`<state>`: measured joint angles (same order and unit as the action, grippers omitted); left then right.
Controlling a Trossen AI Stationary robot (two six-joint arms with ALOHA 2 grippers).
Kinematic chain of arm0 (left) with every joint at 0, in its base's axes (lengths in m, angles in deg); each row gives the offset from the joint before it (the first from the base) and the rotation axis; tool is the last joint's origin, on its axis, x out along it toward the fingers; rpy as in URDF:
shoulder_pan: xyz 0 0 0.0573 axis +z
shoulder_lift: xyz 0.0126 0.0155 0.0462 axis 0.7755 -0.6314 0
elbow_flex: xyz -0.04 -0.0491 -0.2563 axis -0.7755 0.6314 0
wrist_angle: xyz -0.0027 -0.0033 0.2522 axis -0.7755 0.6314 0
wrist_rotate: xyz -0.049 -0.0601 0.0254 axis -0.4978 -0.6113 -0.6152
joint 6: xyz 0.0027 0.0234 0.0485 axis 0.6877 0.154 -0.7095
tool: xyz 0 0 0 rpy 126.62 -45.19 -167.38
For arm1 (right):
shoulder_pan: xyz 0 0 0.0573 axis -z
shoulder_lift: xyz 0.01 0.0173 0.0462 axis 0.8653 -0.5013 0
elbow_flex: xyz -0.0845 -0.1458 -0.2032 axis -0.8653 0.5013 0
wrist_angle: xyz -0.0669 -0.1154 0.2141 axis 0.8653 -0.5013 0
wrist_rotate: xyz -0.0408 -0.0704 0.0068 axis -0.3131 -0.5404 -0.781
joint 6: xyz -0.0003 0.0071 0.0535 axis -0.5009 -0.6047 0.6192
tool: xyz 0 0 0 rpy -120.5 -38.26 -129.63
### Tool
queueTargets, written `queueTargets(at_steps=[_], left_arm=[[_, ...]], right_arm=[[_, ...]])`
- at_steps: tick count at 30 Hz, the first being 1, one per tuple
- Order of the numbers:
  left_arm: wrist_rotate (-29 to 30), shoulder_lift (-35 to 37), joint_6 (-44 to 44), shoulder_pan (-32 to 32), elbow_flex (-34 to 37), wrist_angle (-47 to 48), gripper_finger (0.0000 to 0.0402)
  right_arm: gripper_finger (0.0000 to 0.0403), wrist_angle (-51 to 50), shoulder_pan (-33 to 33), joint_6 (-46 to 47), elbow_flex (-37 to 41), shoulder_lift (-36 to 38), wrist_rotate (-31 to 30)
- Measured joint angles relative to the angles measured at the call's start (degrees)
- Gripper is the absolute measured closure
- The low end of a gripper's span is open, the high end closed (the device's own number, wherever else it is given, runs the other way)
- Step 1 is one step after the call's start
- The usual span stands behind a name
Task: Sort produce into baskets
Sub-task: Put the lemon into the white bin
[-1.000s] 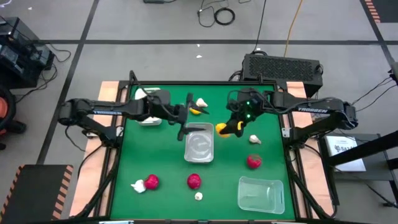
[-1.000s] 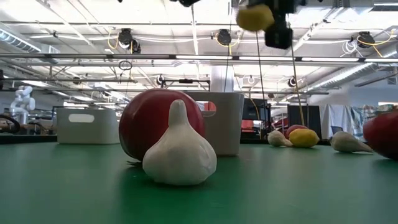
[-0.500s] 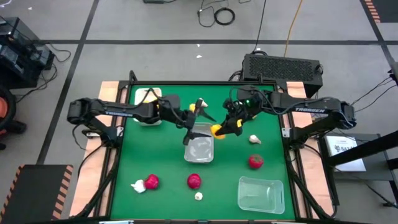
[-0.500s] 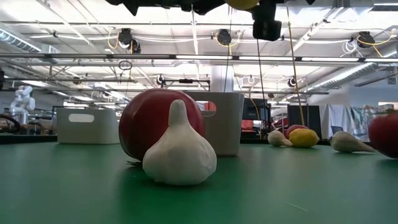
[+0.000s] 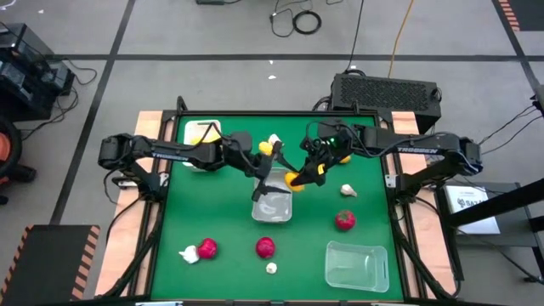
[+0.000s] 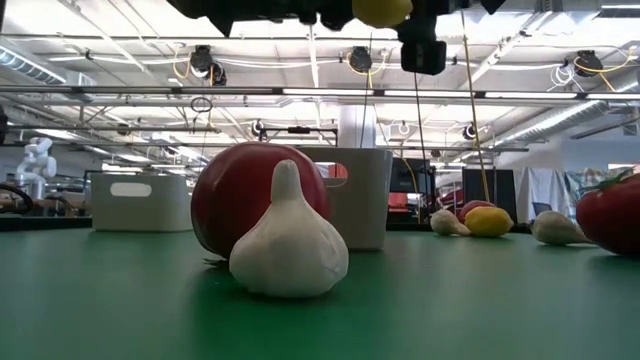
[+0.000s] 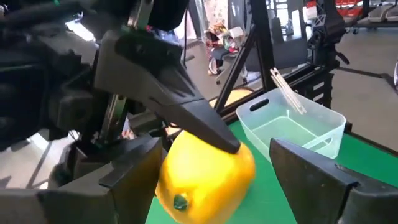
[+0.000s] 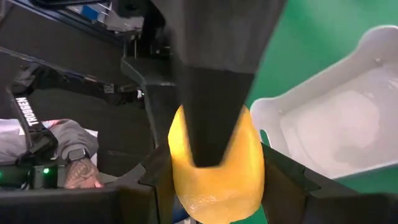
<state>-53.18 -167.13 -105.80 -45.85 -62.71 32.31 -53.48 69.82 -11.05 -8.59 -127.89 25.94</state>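
Note:
My right gripper (image 5: pixel 299 172) is shut on a yellow lemon (image 5: pixel 291 179), held high above the far right corner of the middle clear basket (image 5: pixel 257 209). My left gripper (image 5: pixel 277 168) is open. Its two fingers stand on either side of that lemon (image 7: pixel 208 171); whether they touch it I cannot tell. The white basket (image 5: pixel 204 141) at the far left holds a lemon. Another lemon (image 5: pixel 266 150) and a garlic (image 5: pixel 274 140) lie at the far middle. Tomatoes (image 5: pixel 265 246) and garlics (image 5: pixel 271 268) lie near the front edge. My right gripper pinches the lemon between its two fingers, across its middle. One finger (image 8: pixel 214 118) lies over the lemon's near face (image 8: pixel 217 180); the lemon hides the other. The fingers slant down from the table's right side. The lemon is lifted clear (image 6: pixel 381 10), well above the table.
A second clear basket (image 5: pixel 333 270) stands at the front right. A tomato (image 5: pixel 344 221) and a garlic (image 5: pixel 347 190) lie right of the middle basket. A tomato (image 5: pixel 206 248) with a garlic (image 5: pixel 187 253) lies front left. A person's arm (image 8: pixel 74 155) shows beyond the table.
My right gripper has carried the lemon up and a little toward the table's left, toward my left gripper. My left gripper has moved toward the table's right until its fingers flank the lemon. The tomato right of the middle basket has shifted slightly.

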Motion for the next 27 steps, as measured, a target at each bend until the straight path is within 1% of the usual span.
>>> queueTargets(at_steps=[7, 10, 13, 16, 19, 24, 27], left_arm=[[-0.18, 0.11, 0.01, 0.02, -0.03, 1.25, 0.0104], [-0.18, 0.11, -0.13, 0.02, -0.06, 1.18, 0.0124], [0.17, 0.11, -0.13, 0.02, -0.06, 1.23, 0.0151], [0.30, 0.13, -0.10, 0.02, -0.06, 1.21, 0.0178], [0.36, 0.15, -0.08, 0.02, -0.06, 1.23, 0.0194], [1.00, 0.56, 0.05, -0.04, 0.02, 2.38, 0.0200], [2.77, 1.86, 0.30, 0.03, 0.03, 3.79, 0.0201]], right_arm=[[0.0236, 0.68, 0.05, 0.02, 0.01, -0.11, 0.63], [0.0236, 0.78, 0.07, -0.06, 0.01, -0.11, 1.23], [0.0231, 0.90, 0.07, -0.12, 0.01, -0.11, 1.29], [0.0217, 1.35, 0.09, -0.19, 0.01, -0.11, 1.39], [0.0199, 1.70, 0.09, -0.16, 0.01, -0.11, 1.42], [0.0169, 2.38, 0.82, -1.73, 0.01, 0.06, 1.31], [0.0156, 2.07, 2.38, -1.87, -0.02, 0.89, 1.40]])
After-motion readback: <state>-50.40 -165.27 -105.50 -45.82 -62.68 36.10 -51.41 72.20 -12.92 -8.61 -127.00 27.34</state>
